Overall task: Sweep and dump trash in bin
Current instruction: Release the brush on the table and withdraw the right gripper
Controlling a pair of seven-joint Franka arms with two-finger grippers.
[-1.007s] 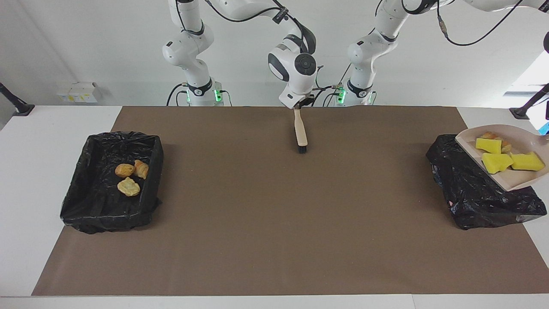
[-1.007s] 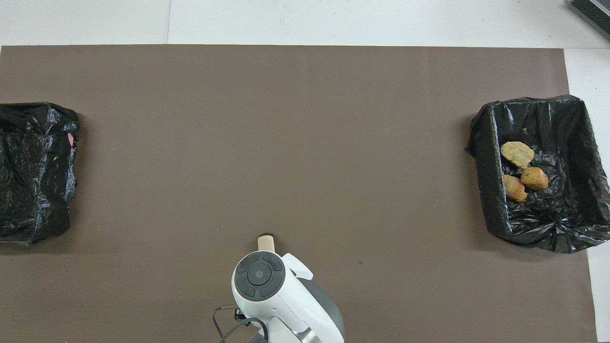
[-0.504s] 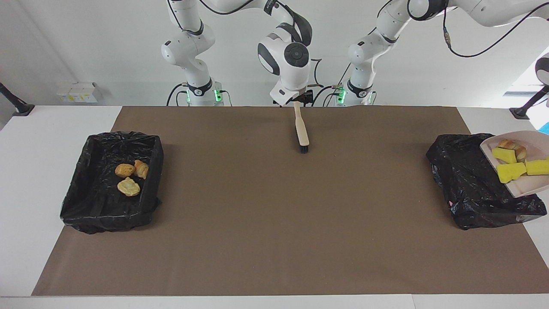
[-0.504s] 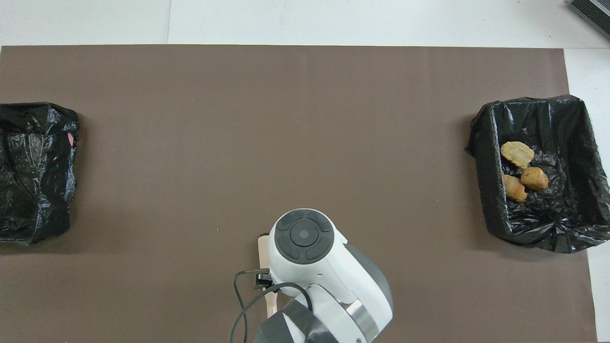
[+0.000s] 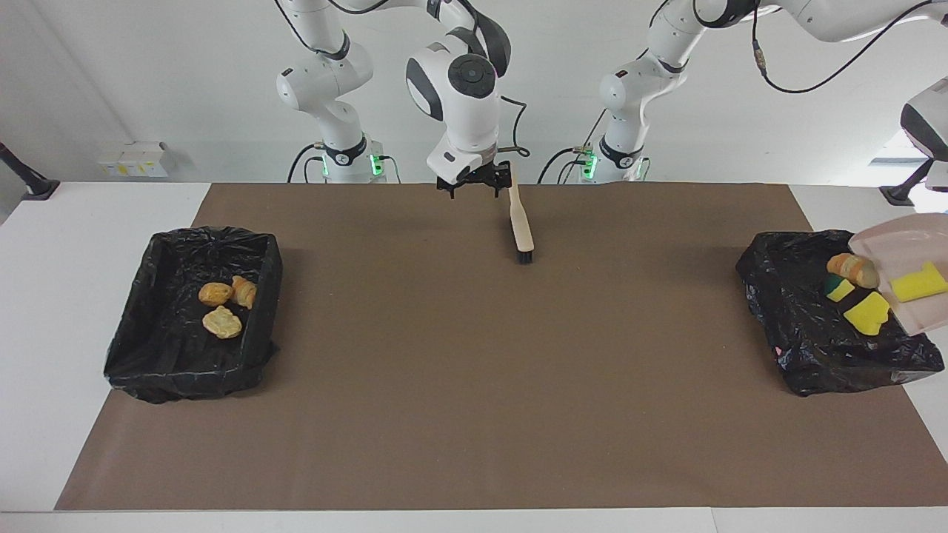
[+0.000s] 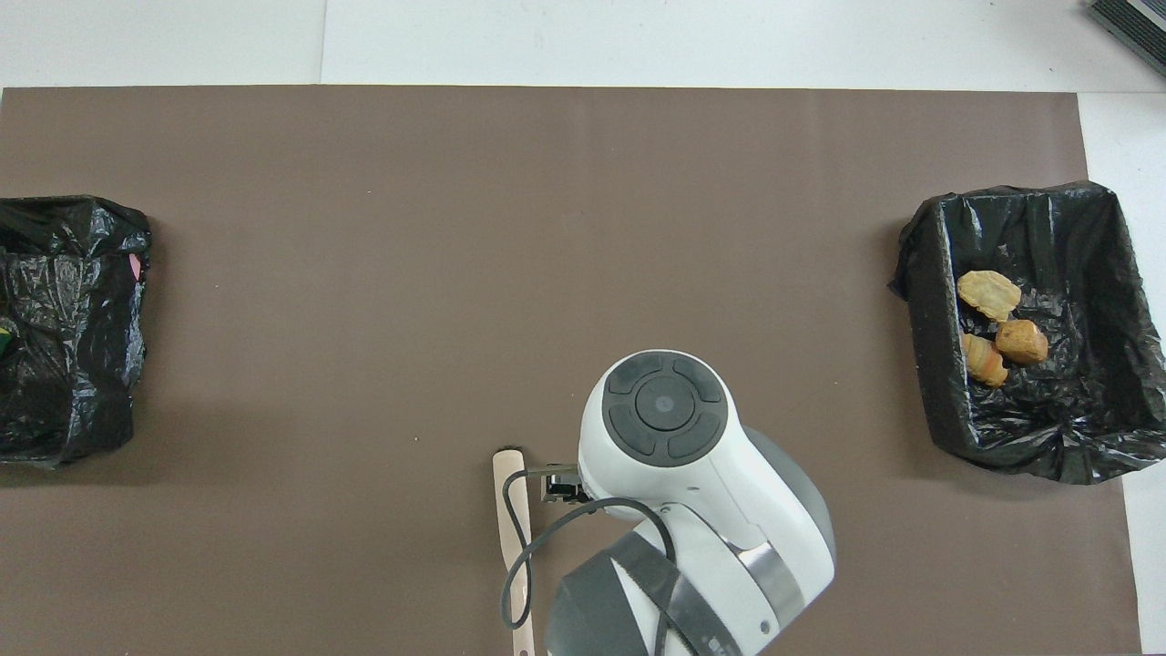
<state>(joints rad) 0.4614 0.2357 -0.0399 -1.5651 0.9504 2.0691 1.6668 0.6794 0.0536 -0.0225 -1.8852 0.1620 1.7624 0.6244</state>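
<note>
The beige dustpan (image 5: 900, 244) hangs tilted over the black bin (image 5: 803, 340) at the left arm's end of the table. My left gripper is out of frame past its handle and holds it. Trash slides off its lip: a pastry piece (image 5: 853, 269), a green-faced sponge (image 5: 839, 289) and a yellow sponge (image 5: 866, 312) drop into the bin. Another yellow sponge (image 5: 918, 283) is still on the pan. My right gripper (image 5: 474, 186) hovers open and empty well above the mat, beside the handle of the brush (image 5: 521, 226), which lies flat on the mat, brush (image 6: 510, 538).
A second black bin (image 5: 141, 355) at the right arm's end holds three pastry pieces (image 5: 221, 323); this bin (image 6: 929, 364) also shows in the overhead view. The brown mat (image 5: 474, 385) covers most of the table. The right arm's wrist (image 6: 665, 410) hides most of its gripper from overhead.
The right gripper opened, let go of the brush handle and moved up and toward the right arm's end. The dustpan tipped further, and three pieces slid off it into the bin.
</note>
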